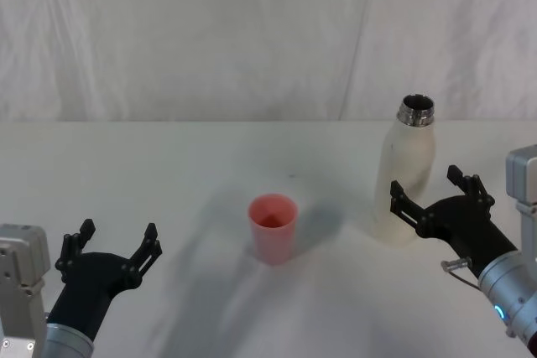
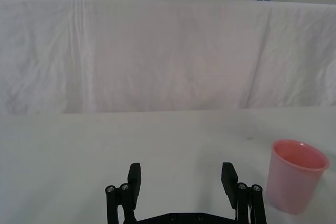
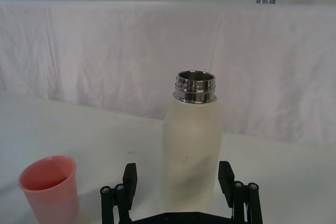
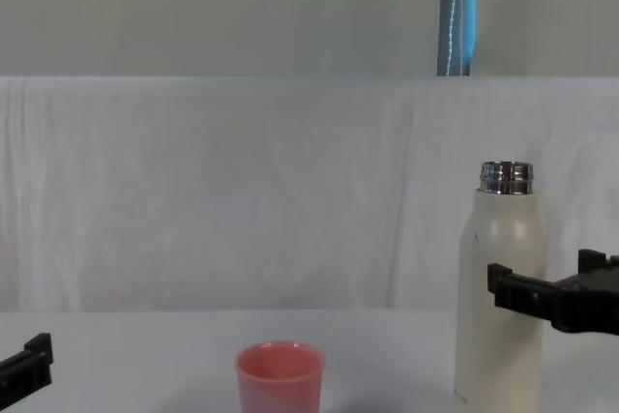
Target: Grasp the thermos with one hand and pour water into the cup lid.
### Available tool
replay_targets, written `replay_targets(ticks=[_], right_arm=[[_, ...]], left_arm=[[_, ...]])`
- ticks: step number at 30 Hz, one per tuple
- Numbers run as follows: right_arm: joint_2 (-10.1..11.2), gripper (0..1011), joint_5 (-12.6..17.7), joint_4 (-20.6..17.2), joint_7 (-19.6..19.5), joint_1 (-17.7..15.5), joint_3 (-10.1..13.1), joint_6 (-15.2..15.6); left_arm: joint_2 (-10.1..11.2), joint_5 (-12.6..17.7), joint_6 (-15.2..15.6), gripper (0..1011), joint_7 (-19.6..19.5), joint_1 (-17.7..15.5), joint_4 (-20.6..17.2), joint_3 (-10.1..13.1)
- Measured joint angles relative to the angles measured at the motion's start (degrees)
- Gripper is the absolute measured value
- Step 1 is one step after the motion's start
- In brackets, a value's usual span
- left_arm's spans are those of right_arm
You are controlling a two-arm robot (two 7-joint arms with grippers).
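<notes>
Head view: thermos (image 1: 405, 180) stands upright on the white table (image 1: 168, 165), cap off, steel neck open. Right gripper (image 1: 435, 199) is at its lower body w/ fingers spread wide – one finger in front of the wall, not closed on it. Cup lid (image 1: 273, 226) sits upright, well apart to the robot's left of the thermos. Left gripper (image 1: 116, 247) hovers low near the front-left edge, fingers apart, holding nothing.

Left wrist view: spread fingers (image 2: 135, 176), cup lid (image 2: 295, 182) off to one side.

Right wrist view: thermos body between the open fingers (image 3: 227, 174) – looks centred for a mid-body grip.

Chest view: right gripper (image 4: 547, 295) level w/ mid-height of the thermos.

Judgement: rigid steel, prob. heavy if full, matte but smooth, so it may slip when tilted. Grip firmly at mid-body. Cup lid is light and tips easily.
</notes>
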Motion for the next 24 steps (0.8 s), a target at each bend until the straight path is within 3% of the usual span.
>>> replay_targets(ticks=[24], right_arm=[[-0.68,1000,1.92,4.17,-0.47,4.56,-0.44,-1.09]], left_arm=[[0.00,0.00,0.00,1001,0.00,0.00,0.00,0.00]])
